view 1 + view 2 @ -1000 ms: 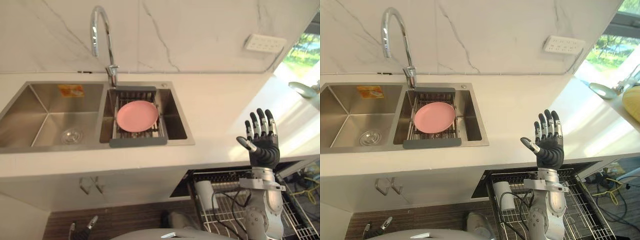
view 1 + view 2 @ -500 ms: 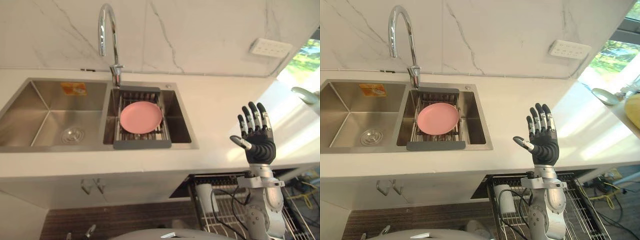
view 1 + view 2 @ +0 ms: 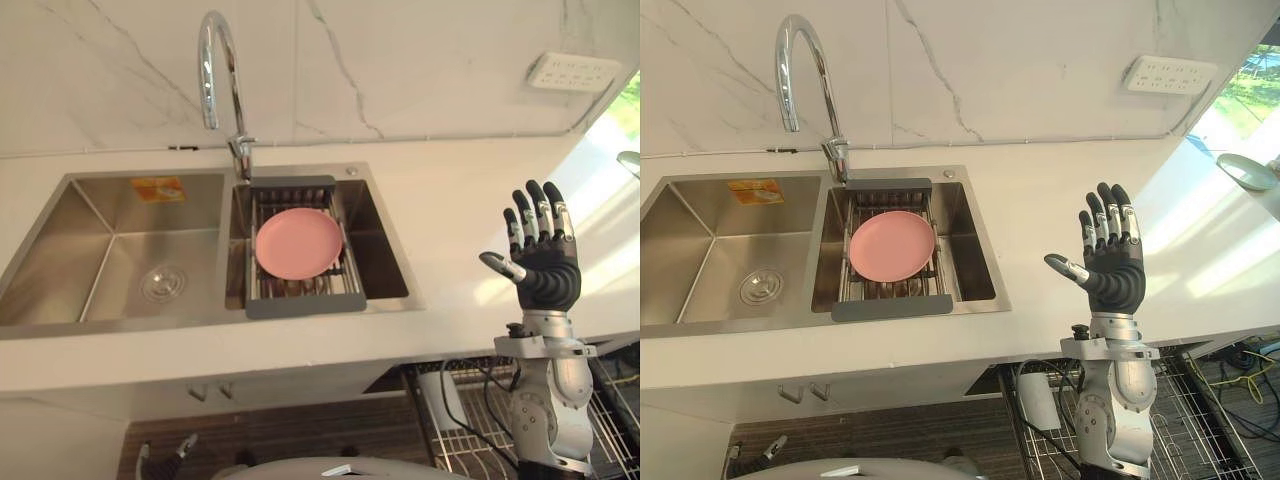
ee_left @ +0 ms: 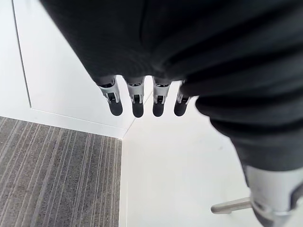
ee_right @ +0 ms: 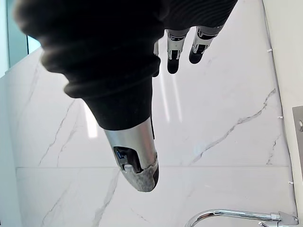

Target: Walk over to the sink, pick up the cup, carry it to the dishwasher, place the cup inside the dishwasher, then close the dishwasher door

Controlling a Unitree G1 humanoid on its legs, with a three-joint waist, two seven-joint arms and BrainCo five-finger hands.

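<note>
Right eye view: your right hand (image 3: 1112,270) raised at front edge of surface (image 3: 1040,200), fingers (image 3: 1104,208) spread, empty; left hand (image 4: 138,100) straight-fingered, empty.

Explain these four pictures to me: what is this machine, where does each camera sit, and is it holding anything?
This is a two-legged humanoid robot. The two wide pictures come from a stereo camera on its head, looking down at a counter. The other two come from cameras on its wrists. In the sink, a pink plate lies on a drying rack under the tap. The right hand is raised, open and empty. Below it, a white cup-like thing stands in the dishwasher's wire rack. The left hand hangs open and empty.
</note>
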